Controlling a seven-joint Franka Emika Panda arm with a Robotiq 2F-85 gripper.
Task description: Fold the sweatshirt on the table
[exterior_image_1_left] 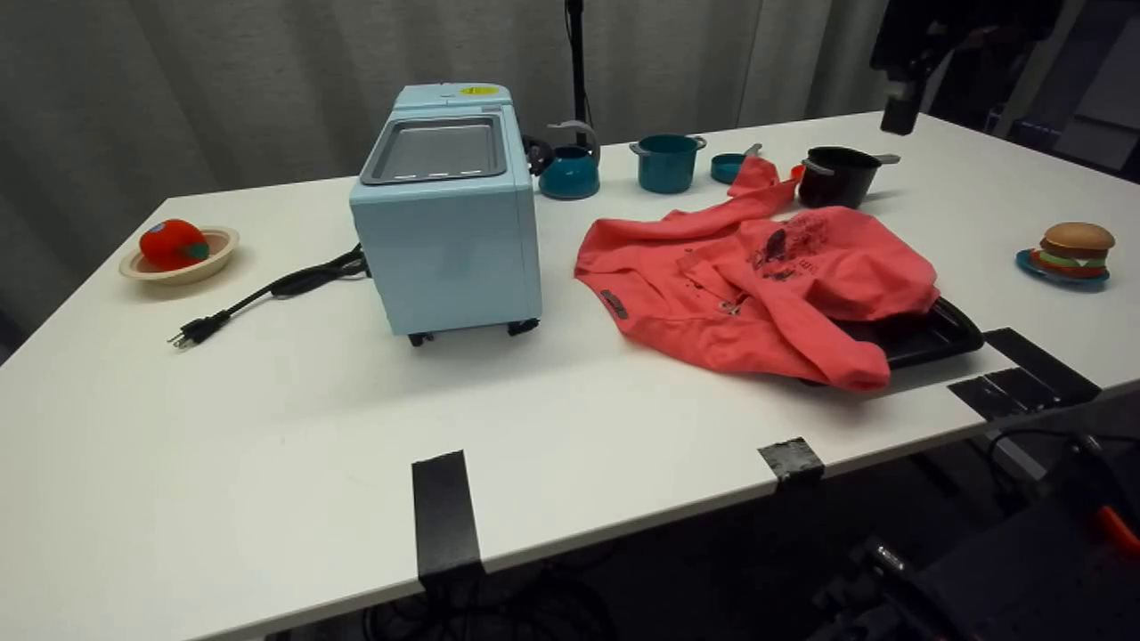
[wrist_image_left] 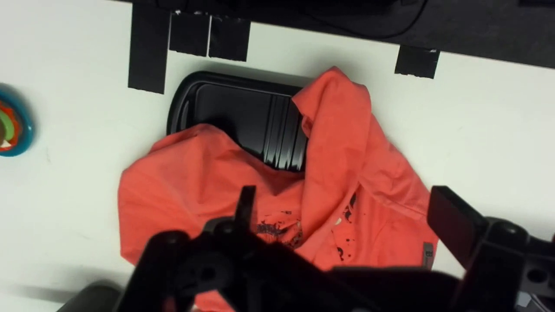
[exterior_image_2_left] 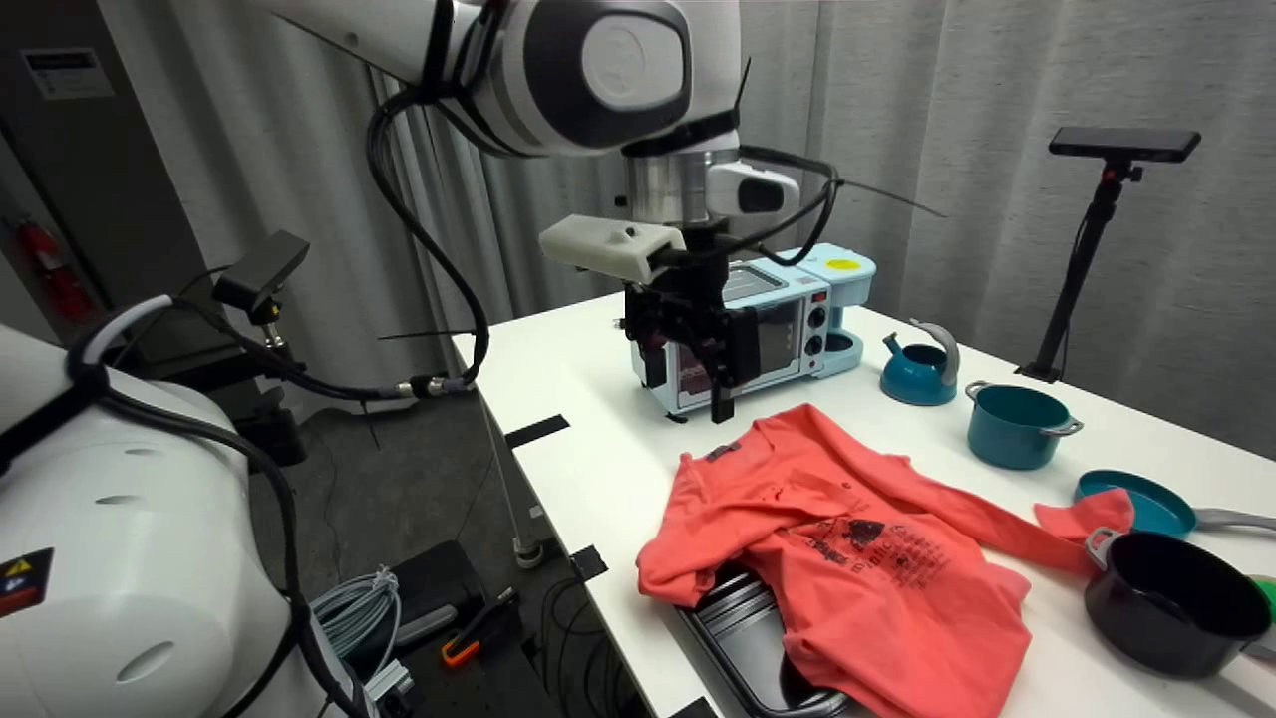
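Writing: dark print (exterior_image_2_left: pixel 865 538) on the red sweatshirt (exterior_image_1_left: pixel 712 312), letters too blurred to read; small dark patch (exterior_image_1_left: pixel 614 304) at its border, same; yellow sticker (exterior_image_1_left: pixel 479 90) on the toaster oven (exterior_image_1_left: pixel 450 231), illegible. Sweatshirt lies rumpled near the taped edge of the tabletop (exterior_image_1_left: pixel 267 463), partly over a black tray (wrist_image_left: pixel 234 110), one sleeve (exterior_image_2_left: pixel 982 511) running toward the opposite edge. Counts: one tray, one toaster oven, one kettle (exterior_image_1_left: pixel 570 175), one pan (exterior_image_2_left: pixel 1156 504), two pots, the teal pot (exterior_image_1_left: pixel 668 167) and the black pot (exterior_image_2_left: pixel 1161 628), one burger (exterior_image_1_left: pixel 1076 247) on one plate (exterior_image_1_left: pixel 1031 263), one bowl (exterior_image_1_left: pixel 183 274) holding one red item (exterior_image_1_left: pixel 171 247), five tape strips (exterior_image_1_left: pixel 445 516). The gripper (wrist_image_left: pixel 347 208) is released, fingers (wrist_image_left: pixel 451 221) wide apart, hanging apart from the sweatshirt.
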